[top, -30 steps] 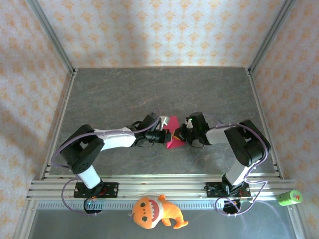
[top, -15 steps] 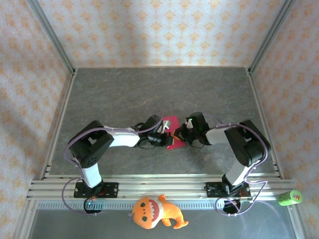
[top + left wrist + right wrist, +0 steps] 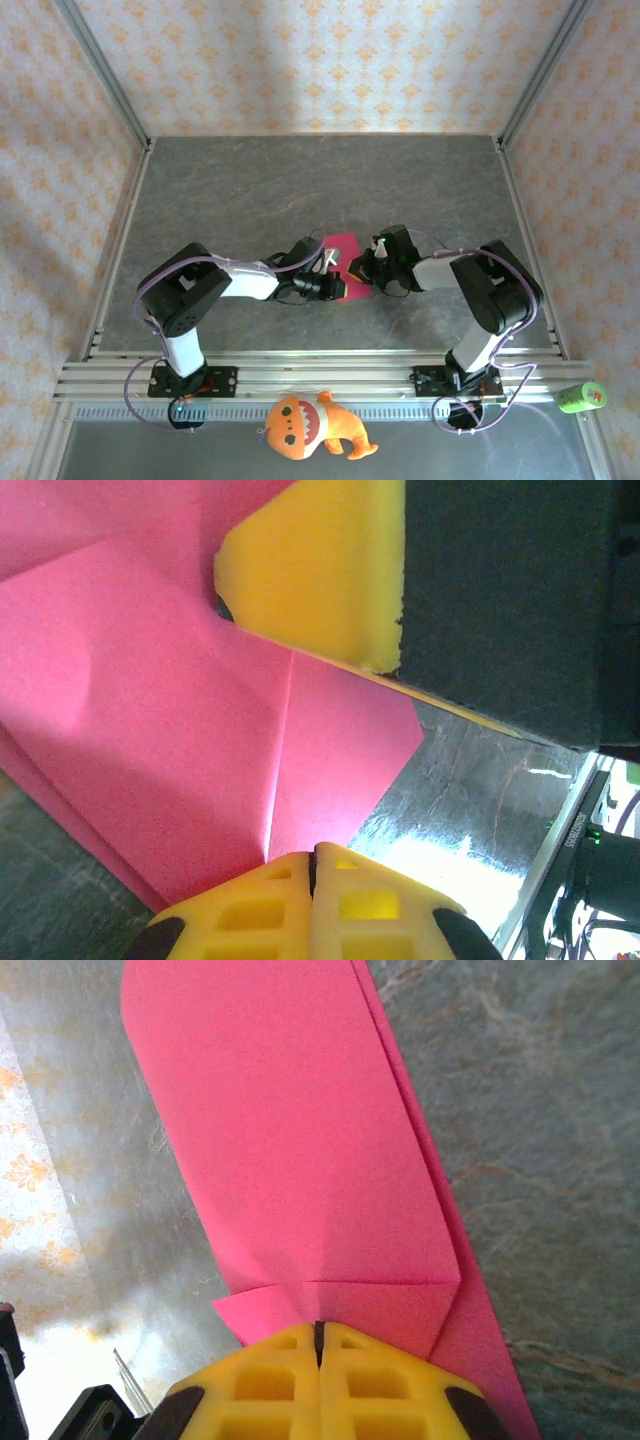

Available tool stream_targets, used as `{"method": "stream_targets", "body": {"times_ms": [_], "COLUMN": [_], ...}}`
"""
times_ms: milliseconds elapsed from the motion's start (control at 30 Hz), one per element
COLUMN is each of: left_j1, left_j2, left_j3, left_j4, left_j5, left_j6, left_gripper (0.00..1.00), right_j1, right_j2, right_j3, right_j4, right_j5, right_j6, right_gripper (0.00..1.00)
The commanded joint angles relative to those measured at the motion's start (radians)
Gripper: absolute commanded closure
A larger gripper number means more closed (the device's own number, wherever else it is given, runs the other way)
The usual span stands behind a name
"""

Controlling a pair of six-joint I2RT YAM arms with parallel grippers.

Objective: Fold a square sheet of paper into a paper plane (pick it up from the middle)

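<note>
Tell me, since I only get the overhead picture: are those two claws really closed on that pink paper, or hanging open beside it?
Observer: The right wrist camera shows the right gripper shut, yellow tips together, with the pink paper running right up to them.
Visitor: And the other claw?
Observer: The left gripper is shut too, its tips meeting where a crease reaches the paper's edge. Whether the paper is pinched or only pressed, I cannot tell.
Visitor: Is the paper one flat layer?
Observer: No. Up close, folded layers overlap, with a lower edge peeking out along one side.
</note>
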Motion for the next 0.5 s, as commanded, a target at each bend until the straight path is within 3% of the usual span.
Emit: {"method": "stream_targets", "body": {"times_ms": [0, 467], "left_j1": [-0.009, -0.027], "left_j2": [-0.007, -0.030], "left_j3": [-0.024, -0.094], "left_j4": [0.035, 0.024], "left_j5": [0.025, 0.001], "left_j6": [-0.016, -0.025], "left_gripper": [0.94, 0.94], "right_j1": [0.002, 0.001], "right_j2": [0.030, 0.035], "right_j3": [-0.030, -0.033], "right_j4": [-0.120, -0.124], "right_j5": [0.030, 0.034], "right_j6": [-0.010, -0.016], "right_gripper": [1.00, 1.00]}}
